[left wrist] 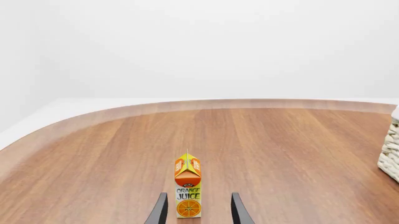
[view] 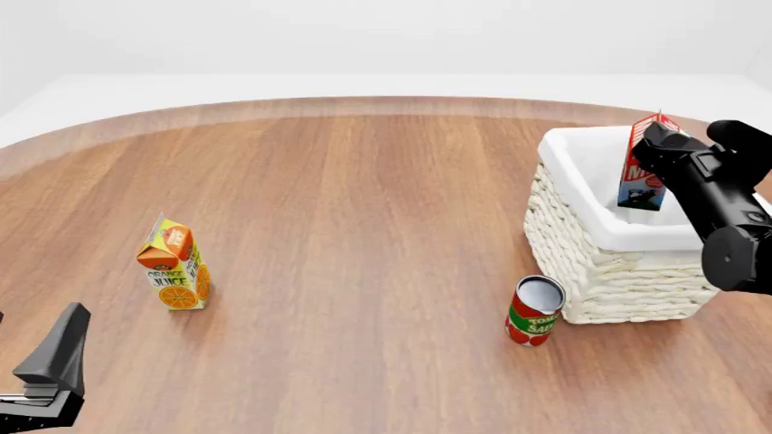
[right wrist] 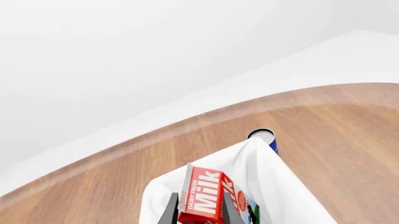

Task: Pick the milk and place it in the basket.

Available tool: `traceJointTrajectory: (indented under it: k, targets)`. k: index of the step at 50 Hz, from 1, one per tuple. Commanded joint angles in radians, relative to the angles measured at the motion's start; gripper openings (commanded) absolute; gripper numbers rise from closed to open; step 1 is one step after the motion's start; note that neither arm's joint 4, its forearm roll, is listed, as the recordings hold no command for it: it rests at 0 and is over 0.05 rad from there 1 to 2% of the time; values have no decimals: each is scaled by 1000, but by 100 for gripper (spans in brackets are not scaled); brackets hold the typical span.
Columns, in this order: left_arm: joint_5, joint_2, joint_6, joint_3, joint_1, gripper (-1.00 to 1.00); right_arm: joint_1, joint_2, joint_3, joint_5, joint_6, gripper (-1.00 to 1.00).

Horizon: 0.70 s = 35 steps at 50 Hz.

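Note:
The milk (view: 641,174), a red carton with white lettering, hangs slightly tilted over the open top of the basket (view: 603,271). My right gripper (view: 661,155) is shut on it. In the right wrist view the milk (right wrist: 203,196) sits between the two dark fingers (right wrist: 171,211), with the basket's white cloth lining (right wrist: 268,179) under and around it. My left gripper (view: 54,362) rests open low at the near left, far from the basket. Its fingers (left wrist: 160,210) point at the juice carton.
An orange-yellow juice carton (view: 175,265) stands upright on the left, just ahead of the left gripper (left wrist: 199,198). A red can (view: 534,312) stands against the basket's near left corner. A blue-sided can (right wrist: 266,138) shows beyond the basket's rim. The basket's edge (left wrist: 391,156) shows in the left wrist view.

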Motion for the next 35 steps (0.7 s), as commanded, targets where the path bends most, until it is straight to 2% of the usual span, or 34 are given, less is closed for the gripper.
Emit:
traceJointTrajectory:
  k: [1, 15, 35]
  targets:
    - [0, 0, 0, 0, 0, 100, -13, 15, -61, 51, 24, -100]
    - [0, 0, 0, 0, 0, 100, -9, 19, -101, 145, -9, -100]
    - [0, 0, 0, 0, 0, 100, -21, 45, -121, 183, -27, -100]
